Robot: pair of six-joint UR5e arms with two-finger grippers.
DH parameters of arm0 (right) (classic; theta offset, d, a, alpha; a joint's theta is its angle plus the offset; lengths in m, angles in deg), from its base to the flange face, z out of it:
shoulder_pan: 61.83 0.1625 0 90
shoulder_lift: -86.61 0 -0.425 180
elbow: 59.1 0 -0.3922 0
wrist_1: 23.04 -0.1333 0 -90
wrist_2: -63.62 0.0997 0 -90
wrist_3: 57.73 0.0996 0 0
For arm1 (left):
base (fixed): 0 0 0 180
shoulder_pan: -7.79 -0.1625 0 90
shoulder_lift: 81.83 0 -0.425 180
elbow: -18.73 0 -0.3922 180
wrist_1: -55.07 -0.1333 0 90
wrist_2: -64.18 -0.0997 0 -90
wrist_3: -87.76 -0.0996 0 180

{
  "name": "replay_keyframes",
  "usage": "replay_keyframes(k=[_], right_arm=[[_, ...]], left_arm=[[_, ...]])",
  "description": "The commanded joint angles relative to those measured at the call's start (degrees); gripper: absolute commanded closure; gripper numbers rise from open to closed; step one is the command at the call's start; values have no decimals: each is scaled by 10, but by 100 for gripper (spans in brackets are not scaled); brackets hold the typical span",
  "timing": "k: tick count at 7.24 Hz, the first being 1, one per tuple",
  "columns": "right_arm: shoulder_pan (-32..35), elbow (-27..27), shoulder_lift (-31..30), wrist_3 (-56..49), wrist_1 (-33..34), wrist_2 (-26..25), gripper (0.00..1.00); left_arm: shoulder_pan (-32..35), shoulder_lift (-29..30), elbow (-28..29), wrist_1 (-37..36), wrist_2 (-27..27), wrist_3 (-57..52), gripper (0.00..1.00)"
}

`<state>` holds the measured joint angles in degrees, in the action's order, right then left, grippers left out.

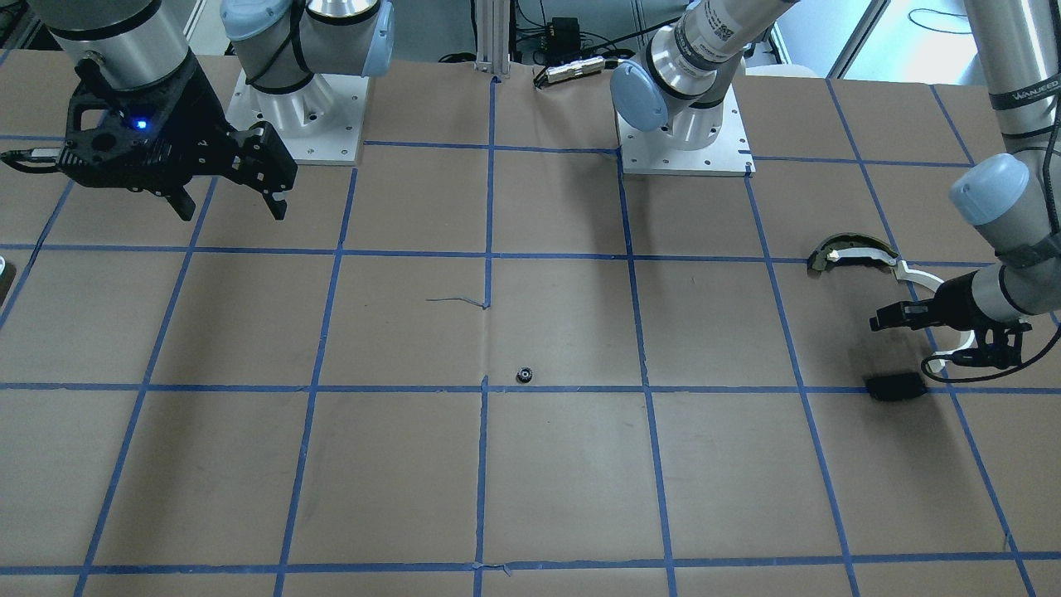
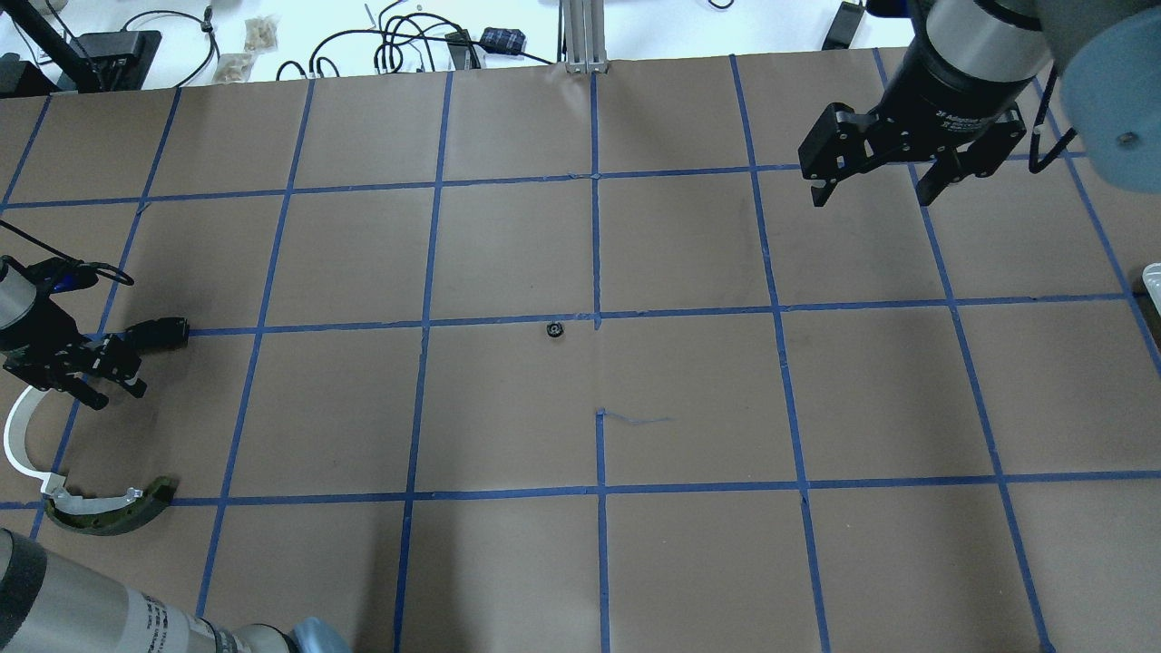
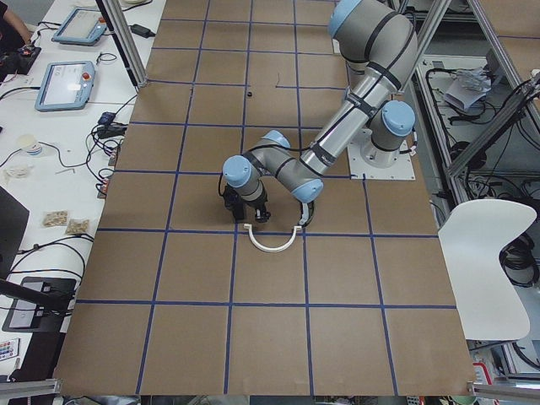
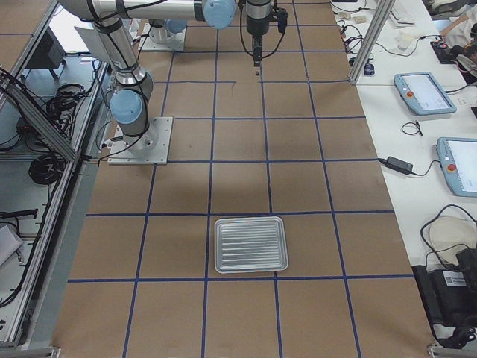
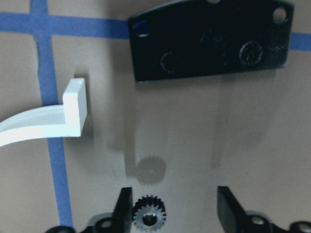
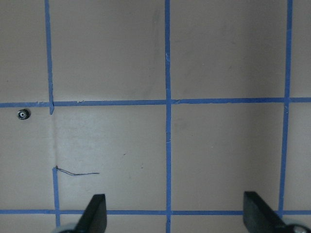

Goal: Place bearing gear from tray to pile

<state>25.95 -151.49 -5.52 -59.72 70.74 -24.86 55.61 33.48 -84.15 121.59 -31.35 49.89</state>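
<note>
While the left wrist view looked closely down on the paper, the left gripper (image 5: 175,206) had its fingers spread wide along the bottom edge. The bearing gear (image 5: 149,217) sat against the inner face of the lower-left finger, clear of the other finger. Its toothed shadow fell separately on the paper just above. The end of the white arc strip (image 5: 48,119) was at mid-left and the black plate (image 5: 209,41) across the top. The overhead view was too far off to show that gear, but it added the dark curved piece (image 2: 118,510) at lower left, touching the strip's other end. It also showed a small dark round part (image 2: 554,328) alone at centre and the right gripper (image 2: 875,193) at upper right, raised and with its fingers parted. Only the exterior right view showed the whole tray (image 4: 250,246), low in the frame, well apart from both arms.
</note>
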Motion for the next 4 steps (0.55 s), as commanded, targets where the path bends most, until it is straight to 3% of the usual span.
replay_keyframes(k=[1, 3, 4], right_arm=[[4, 2, 0, 1, -10, -88, 0], [0, 11, 6, 6, -2, -30, 0], [-1, 20, 6, 6, -1, -32, 0]], left_arm=[[3, -2, 1, 4, 0, 3, 0], [6, 4, 3, 0, 11, 3, 2], [10, 6, 3, 1, 10, -2, 22]])
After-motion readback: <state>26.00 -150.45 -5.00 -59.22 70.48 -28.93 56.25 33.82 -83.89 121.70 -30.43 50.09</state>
